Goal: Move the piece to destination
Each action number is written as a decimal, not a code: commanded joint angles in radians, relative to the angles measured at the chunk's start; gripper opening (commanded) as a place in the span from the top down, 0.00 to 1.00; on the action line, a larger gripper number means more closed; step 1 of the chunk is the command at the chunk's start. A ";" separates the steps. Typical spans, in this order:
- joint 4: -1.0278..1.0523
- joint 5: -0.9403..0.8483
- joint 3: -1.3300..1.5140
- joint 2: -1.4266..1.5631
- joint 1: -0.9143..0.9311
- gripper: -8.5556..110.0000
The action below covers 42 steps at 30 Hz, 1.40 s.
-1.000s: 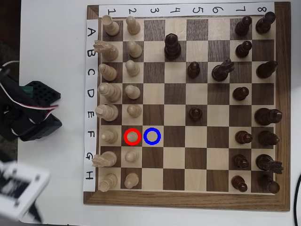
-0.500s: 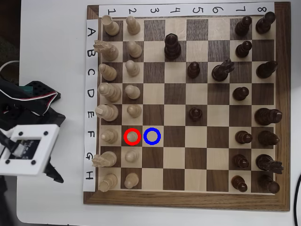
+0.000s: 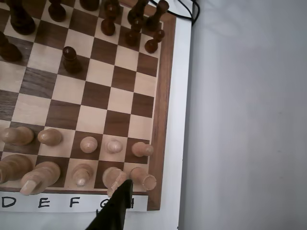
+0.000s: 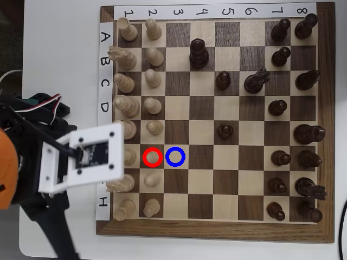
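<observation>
**Pawn on the red-ringed square, arm over the board's left edge**

The white desk (image 4: 59, 32) carries a wooden chessboard (image 4: 217, 230) with paper strips of numbers along the top and letters A to H down its left side in the overhead view. Pale pieces fill the two left columns; dark brown pieces stand mostly toward the right.

The arm (image 4: 32, 168), with a white square bracket at its wrist and black and orange parts behind it, reaches in from the left and covers the letter strip around rows E to G and part of the first column.

The piece (image 4: 153, 157) is a small pale cream pawn with a round head, standing upright on the dark square inside the red ring, in row F, second column. In the wrist view it is probably the pawn above the letter F (image 3: 88, 144), upright between its neighbours.

The destination (image 4: 175, 156) is the light square just to the right, marked with a blue ring, with nothing on it.

Of the tool only one dark fingertip (image 3: 121, 199) shows, at the bottom of the wrist view, over the letter strip near G and beside the pale back-rank pieces. Whether its jaws are apart or together cannot be told, and nothing is seen held.
</observation>
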 commanded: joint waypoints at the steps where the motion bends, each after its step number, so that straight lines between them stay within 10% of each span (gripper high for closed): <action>1: 0.002 0.020 0.026 -0.011 -0.002 0.41; 18: 0.002 0.034 0.083 -0.078 0.008 0.80; 42: -0.011 0.075 0.474 -0.060 -0.048 0.79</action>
